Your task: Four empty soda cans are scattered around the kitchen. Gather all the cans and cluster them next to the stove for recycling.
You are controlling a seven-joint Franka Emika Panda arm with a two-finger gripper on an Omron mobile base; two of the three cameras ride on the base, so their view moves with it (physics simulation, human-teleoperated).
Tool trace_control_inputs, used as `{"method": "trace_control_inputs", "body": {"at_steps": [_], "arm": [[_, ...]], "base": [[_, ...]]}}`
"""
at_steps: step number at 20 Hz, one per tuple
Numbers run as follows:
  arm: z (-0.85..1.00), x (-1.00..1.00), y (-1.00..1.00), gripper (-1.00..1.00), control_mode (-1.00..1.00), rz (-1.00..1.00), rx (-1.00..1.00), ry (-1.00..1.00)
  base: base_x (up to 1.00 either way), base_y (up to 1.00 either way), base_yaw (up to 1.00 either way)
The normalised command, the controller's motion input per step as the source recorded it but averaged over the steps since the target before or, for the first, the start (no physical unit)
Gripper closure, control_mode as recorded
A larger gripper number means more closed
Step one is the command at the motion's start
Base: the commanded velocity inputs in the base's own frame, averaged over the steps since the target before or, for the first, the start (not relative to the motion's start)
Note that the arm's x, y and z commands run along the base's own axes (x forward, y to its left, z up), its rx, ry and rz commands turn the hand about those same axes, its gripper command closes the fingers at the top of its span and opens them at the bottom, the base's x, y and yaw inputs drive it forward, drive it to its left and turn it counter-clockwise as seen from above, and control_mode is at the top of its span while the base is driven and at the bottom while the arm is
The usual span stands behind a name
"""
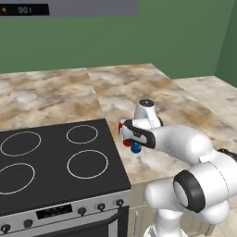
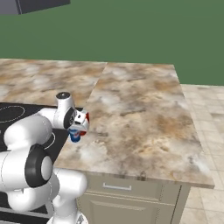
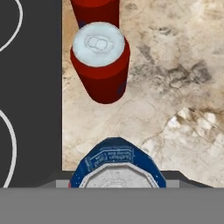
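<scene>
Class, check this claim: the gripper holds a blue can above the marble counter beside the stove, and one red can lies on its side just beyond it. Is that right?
Not quite. The red can stands upright, silver top up, as the hand view shows. The rest holds: the gripper holds the blue can above the counter beside the stove.

Display (image 1: 25, 9) top left reads "001"; blue can (image 3: 114, 162) print illegible

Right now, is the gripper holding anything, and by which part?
Yes: the gripper holds a blue soda can upright above the counter, beside the stove. The fingers are hidden, so the exact spot cannot be told.
</scene>
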Motion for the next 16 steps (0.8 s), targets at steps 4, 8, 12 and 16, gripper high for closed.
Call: {"method": "trace_control_inputs", "body": {"at_steps": [4, 8, 12, 16], "arm": [[-0.19, 0.00, 0.00, 1.00, -1.00, -0.01, 0.02, 0.00], [-0.23, 0.00, 0.02, 1.00, -1.00, 0.00, 0.02, 0.00], [-0.24, 0.00, 0.06, -1.00, -1.00, 0.00, 0.01, 0.00], [-0.20, 0.01, 0.07, -1.00, -1.00, 0.00, 0.01, 0.00]], "base": [[0.00, 0.00, 0.00], [0.00, 0.00, 0.00], [0.00, 0.00, 0.00], [0.00, 0.00, 0.00]]}}
